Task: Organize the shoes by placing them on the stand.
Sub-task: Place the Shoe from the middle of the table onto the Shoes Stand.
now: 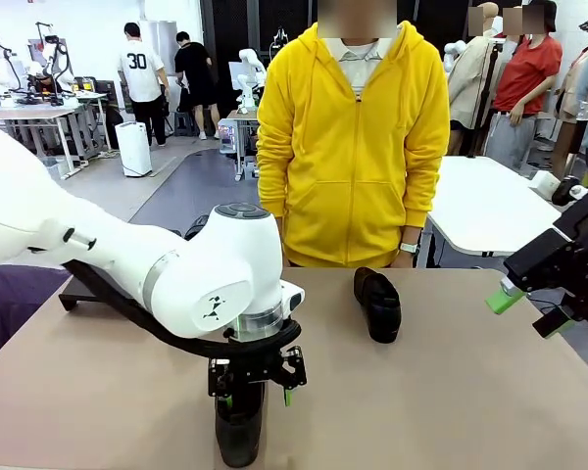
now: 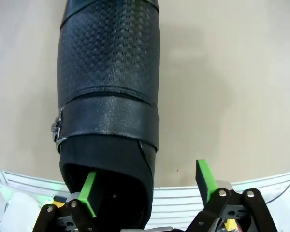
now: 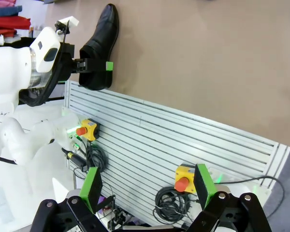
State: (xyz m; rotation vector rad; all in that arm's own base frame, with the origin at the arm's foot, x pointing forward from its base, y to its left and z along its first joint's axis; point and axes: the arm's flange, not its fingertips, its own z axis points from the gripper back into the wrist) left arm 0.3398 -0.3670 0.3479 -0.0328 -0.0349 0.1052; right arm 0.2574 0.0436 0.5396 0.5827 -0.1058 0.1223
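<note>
One glossy black shoe (image 1: 239,432) lies at the table's near edge, toe pointing away in the left wrist view, where the shoe (image 2: 108,96) has a strap across it. My left gripper (image 1: 256,389) hangs over its heel end, open. In the left wrist view the left gripper (image 2: 147,186) has one green pad inside the shoe's opening and the other outside its side wall, clear of the leather. A second shoe (image 1: 380,305) lies in front of the person. My right gripper (image 1: 527,311) hovers open and empty at the right edge. A black piece of the stand (image 1: 71,297) shows behind the left arm.
A person in a yellow hoodie (image 1: 353,147) stands at the far side, arms at their sides. The right wrist view looks past the right gripper (image 3: 147,186) at the ribbed aluminium table frame (image 3: 183,130), two yellow stop-button boxes (image 3: 184,179) and cables, with the near shoe (image 3: 99,43) beyond.
</note>
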